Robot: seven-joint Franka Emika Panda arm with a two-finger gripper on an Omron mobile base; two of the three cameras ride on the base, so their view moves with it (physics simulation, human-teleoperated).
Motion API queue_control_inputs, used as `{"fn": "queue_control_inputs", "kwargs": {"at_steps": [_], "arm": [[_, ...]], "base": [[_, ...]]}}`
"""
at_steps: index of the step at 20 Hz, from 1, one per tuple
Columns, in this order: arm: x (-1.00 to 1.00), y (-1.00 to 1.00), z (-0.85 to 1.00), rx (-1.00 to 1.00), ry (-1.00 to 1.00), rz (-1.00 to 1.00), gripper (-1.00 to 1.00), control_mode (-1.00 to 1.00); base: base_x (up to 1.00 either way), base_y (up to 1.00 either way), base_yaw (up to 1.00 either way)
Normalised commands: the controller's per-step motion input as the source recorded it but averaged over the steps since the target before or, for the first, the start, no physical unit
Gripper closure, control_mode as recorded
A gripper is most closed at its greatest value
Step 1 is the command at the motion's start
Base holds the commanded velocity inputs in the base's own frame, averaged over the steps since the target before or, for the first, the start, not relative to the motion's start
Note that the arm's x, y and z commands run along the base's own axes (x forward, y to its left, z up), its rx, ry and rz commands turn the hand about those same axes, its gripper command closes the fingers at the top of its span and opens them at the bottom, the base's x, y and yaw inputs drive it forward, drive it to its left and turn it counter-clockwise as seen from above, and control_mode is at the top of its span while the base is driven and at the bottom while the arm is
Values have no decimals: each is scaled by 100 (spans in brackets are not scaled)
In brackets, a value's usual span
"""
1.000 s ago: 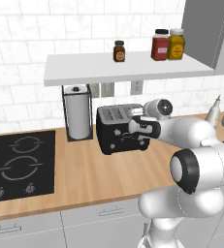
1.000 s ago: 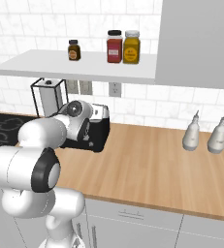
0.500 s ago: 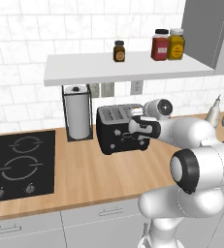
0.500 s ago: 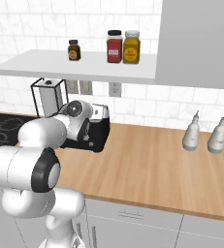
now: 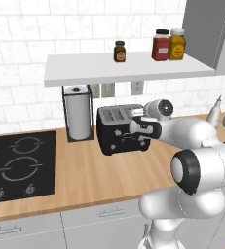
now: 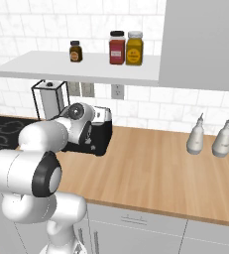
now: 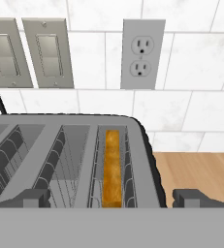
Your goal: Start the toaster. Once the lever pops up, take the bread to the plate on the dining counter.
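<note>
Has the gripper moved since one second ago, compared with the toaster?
No. In the left base view the gripper sits at the same place against the right end of the toaster as before.

The toaster (image 5: 119, 130) is a black, boxy appliance with a grey slotted top and small white marks on its front, standing upright on the wooden counter near the tiled wall. The bread (image 7: 112, 167), a thin golden-brown slice, sits on edge, sunk in the toaster's rightmost slot.
</note>
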Motion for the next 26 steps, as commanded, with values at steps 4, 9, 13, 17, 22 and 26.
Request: {"fn": "queue_control_inputs", "kwargs": {"at_steps": [4,9,13,17,22,26], "arm": [[0,0,0,0,0,0,-100,-100],[0,0,0,0,0,0,-100,-100],[0,0,0,0,0,0,-100,-100],[0,0,0,0,0,0,-100,-100],[0,0,0,0,0,0,-100,-100],[0,0,0,0,0,0,-100,-100]], "base": [[0,0,0],[0,0,0],[0,0,0],[0,0,0],[0,0,0],[0,0,0]]}}
